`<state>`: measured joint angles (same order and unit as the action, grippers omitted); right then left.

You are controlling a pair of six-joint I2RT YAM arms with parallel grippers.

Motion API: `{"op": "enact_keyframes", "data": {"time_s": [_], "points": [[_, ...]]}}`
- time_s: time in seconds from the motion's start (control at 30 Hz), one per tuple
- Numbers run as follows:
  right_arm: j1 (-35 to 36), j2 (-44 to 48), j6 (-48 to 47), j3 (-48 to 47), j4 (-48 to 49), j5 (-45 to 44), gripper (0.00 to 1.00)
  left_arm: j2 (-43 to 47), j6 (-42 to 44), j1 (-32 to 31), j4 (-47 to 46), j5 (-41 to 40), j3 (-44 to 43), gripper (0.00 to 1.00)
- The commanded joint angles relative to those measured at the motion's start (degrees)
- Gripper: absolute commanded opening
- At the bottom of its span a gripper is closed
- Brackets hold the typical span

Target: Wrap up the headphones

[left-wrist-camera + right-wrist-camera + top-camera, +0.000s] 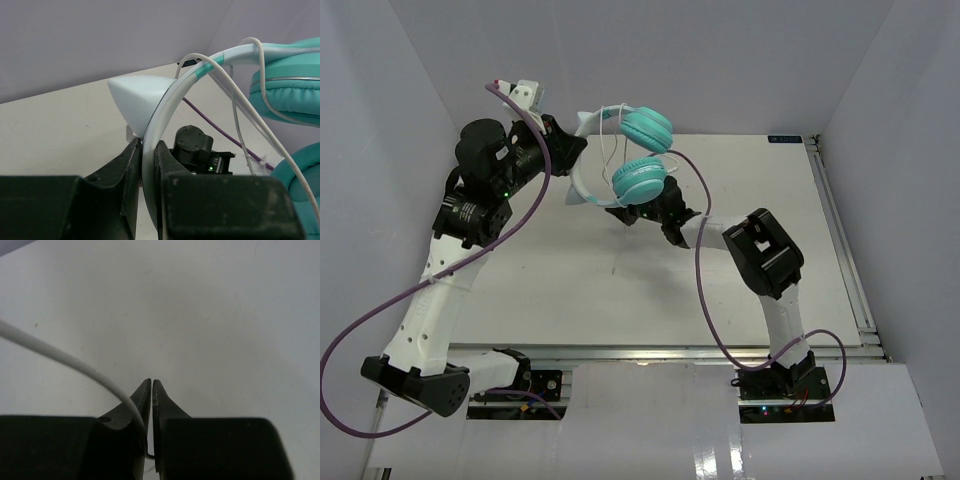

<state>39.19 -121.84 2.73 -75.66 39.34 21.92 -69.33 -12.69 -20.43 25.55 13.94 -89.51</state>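
The headphones point(642, 152) are held in the air above the back of the table, with two teal ear cups point(287, 97) and a white headband point(165, 107). My left gripper point(570, 148) is shut on the headband, which runs up between its jaws point(148, 150). The thin pale cord point(235, 107) is looped over the headband and hangs down. My right gripper point(628, 215) sits just below the lower ear cup, shut on the cord point(75, 362), which curves in from the left and down between its jaws point(151, 385).
The white table point(620, 290) lies below both grippers. Purple robot cables point(705, 290) loop over both arms. A white pointed piece point(137, 95) sticks out from the headband beside the left jaws. Grey walls close in the left, back and right sides.
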Motion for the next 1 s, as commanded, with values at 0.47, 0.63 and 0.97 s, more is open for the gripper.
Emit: {"op": "enact_keyframes", "data": {"time_s": [0.47, 0.63, 0.97], "points": [[1.07, 43.53, -15.04, 29.78, -18.44, 13.94, 0.08, -0.20, 4.07, 0.30, -5.25, -9.73, 2.58, 0.00], [3.47, 50.35, -22.73, 30.99, -31.49, 11.83, 0.08, -2.37, 5.82, 0.41, -5.34, -12.21, 2.48, 0.00], [11.38, 57.58, -45.80, 18.15, -57.54, -6.84, 0.08, -7.89, 9.32, 1.42, -6.59, -17.86, 4.14, 0.00]]}}
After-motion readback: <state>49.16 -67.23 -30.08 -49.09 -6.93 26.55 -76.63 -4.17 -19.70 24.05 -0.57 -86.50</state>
